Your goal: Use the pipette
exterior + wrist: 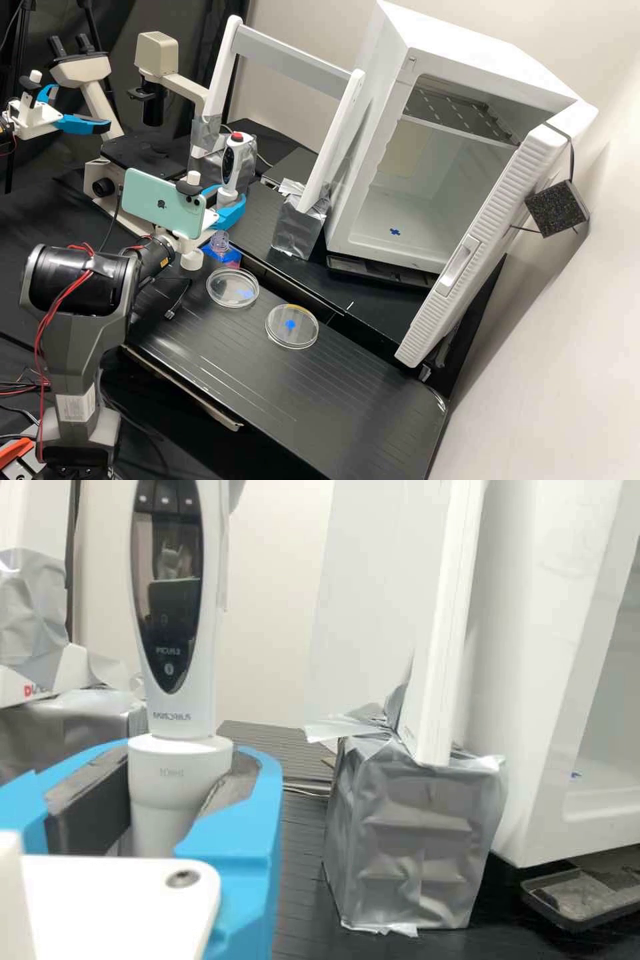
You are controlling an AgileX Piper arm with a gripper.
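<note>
Looming largest, a white cabinet (467,47) stands with its door open, and a white frame (290,55) on silver-wrapped feet stands beside it. My gripper (230,202) is closed around the pipette (172,705), its blue fingers parted only by the thickness of the pale body, dark pads (90,805) against either side below the display. I hold the pipette upright, its red top uppermost. On the bench lie one clear dish (233,297) and a second dish (303,333); a small bottle (220,241) stands near them.
</note>
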